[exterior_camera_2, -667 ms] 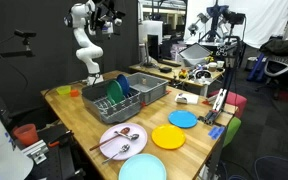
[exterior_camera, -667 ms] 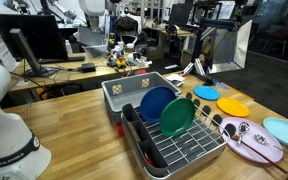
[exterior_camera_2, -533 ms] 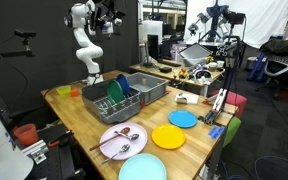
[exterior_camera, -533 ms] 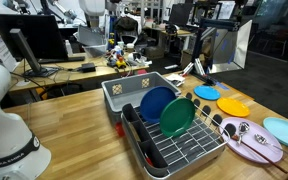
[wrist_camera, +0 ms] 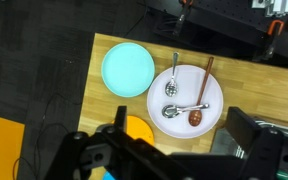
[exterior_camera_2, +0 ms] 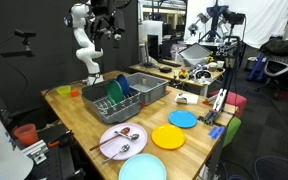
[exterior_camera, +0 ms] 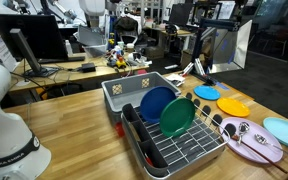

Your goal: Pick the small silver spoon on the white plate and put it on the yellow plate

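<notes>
Hanging high above the wooden surface (exterior_camera_2: 79, 112), the tool (exterior_camera_2: 111, 24) is seen well clear of all items. In the wrist view its fingers (wrist_camera: 259, 145) are spread wide, and nothing is held between them. The small silver metal spoon (wrist_camera: 182, 108) is found lying on the large round whitish plate (wrist_camera: 189, 80), alongside a longer-handled silver spoon (wrist_camera: 174, 75) and a brown wooden spoon (wrist_camera: 203, 88). The round yellow-orange plate (exterior_camera_2: 168, 137) is located just beside the whitish plate. A pale blue round plate (wrist_camera: 128, 68) is noted near both.
</notes>
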### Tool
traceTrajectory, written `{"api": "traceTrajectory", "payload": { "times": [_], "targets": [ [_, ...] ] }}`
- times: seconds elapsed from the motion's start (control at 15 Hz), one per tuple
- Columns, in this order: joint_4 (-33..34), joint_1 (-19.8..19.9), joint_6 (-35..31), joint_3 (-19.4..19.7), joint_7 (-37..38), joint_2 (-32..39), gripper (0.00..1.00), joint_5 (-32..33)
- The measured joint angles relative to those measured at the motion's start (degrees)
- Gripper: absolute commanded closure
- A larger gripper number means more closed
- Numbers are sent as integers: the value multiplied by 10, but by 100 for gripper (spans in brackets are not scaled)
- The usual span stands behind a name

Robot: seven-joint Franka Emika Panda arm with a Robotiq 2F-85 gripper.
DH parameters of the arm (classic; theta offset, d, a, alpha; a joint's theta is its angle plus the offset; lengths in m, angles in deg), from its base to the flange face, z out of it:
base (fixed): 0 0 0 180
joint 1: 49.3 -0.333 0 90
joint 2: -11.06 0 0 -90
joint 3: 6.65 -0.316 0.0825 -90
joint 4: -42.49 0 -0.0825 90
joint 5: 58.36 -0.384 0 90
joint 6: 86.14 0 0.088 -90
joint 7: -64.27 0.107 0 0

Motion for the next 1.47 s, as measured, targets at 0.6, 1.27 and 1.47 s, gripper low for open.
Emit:
{"api": "traceTrajectory", "payload": {
  "times": [0.6, 1.27, 1.47],
  "targets": [
    [-64, -7, -46, 47, -149, 31, 0, -56],
    [-65, -7, -46, 46, -148, 29, 0, -56],
    [-76, -6, -54, 47, -148, 34, 0, -56]
  ]
}}
